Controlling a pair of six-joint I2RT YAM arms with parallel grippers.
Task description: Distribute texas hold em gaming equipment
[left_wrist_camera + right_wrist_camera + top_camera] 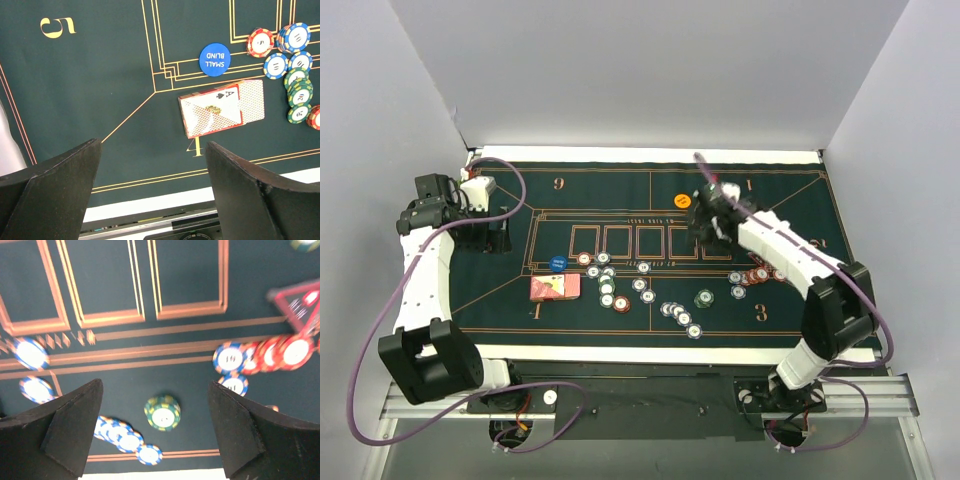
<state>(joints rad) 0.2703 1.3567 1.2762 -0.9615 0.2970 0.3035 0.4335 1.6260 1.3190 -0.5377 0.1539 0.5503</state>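
Poker chips lie scattered on the green felt mat (790, 205): a row of blue chips (679, 314), a stack of green chips (704, 298), red chips (758, 275) at the right. The red-backed card deck (555, 287) lies at the front left, an ace face up on it (220, 107), beside a blue small-blind disc (215, 59). An orange disc (683, 201) sits near the back. My left gripper (152, 187) is open and empty, high above the mat's left side. My right gripper (155, 432) is open and empty above the green stack (162, 412). A red triangular marker (300, 307) shows at the right.
White walls enclose the table on three sides. The mat has gold lines, card boxes and seat numbers (57, 26). A white strip (670, 353) runs along the mat's near edge. Cables loop beside both arm bases.
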